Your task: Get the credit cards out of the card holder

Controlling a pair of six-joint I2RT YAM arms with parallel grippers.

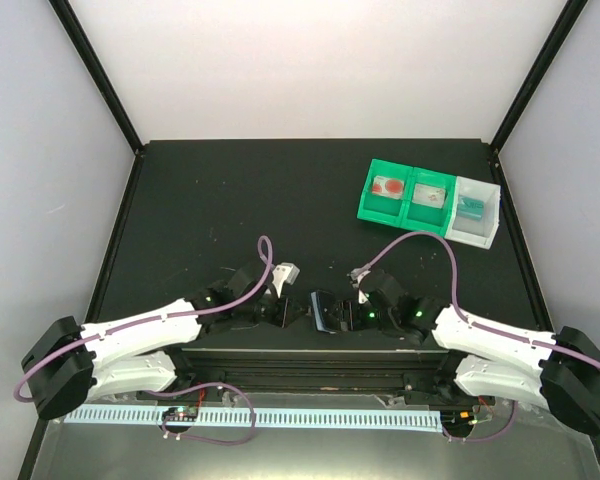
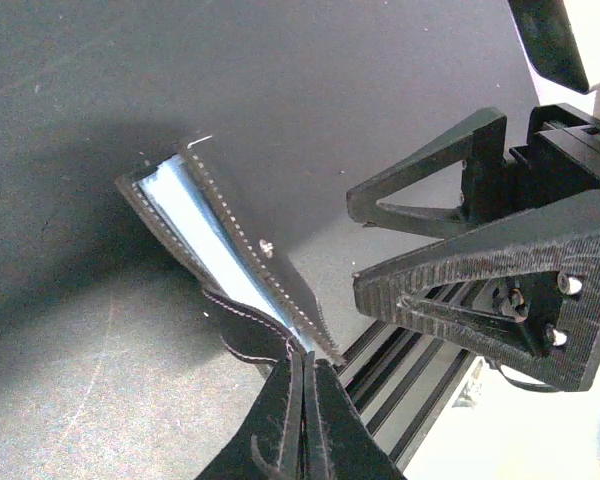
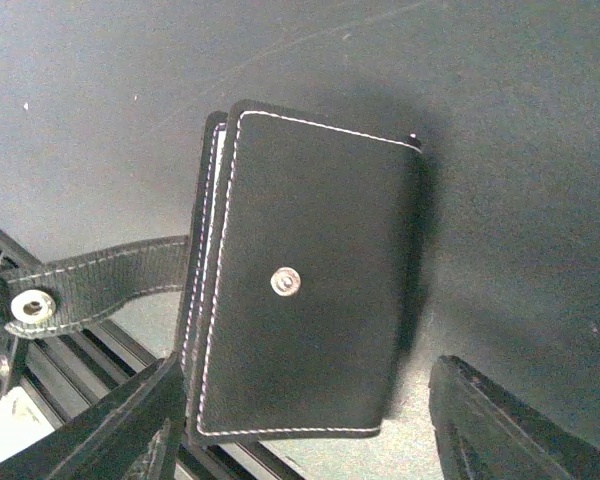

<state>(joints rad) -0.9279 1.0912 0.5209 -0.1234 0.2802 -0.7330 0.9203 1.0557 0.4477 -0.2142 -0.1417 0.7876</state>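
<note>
Stitching in white outlines the black card holder (image 3: 310,300), which sits at the near middle of the table (image 1: 230,200), between the two arms. It is turned edge-up in the overhead view, and whether it rests on the surface or hangs just above it cannot be told. Its covers are parted a little, and a pale blue layer (image 2: 195,225) shows between them; whether that is a card or a lining is unclear. A silver snap stud (image 3: 286,283) sits on the outer face, and the strap (image 3: 110,280) trails off to the left with its snap cap (image 3: 30,305) undone. The left gripper (image 2: 305,375) is clenched, and the strap runs into its closed fingers just left of the wallet. The right gripper (image 3: 310,363) is released: its fingers stand wide apart on either side of the wallet's lower end, one close against the spine side and the other clear of it. Far to the right, well apart from all this, sits a green-and-white tray (image 1: 400,224) with something teal in its white end compartment.
</note>
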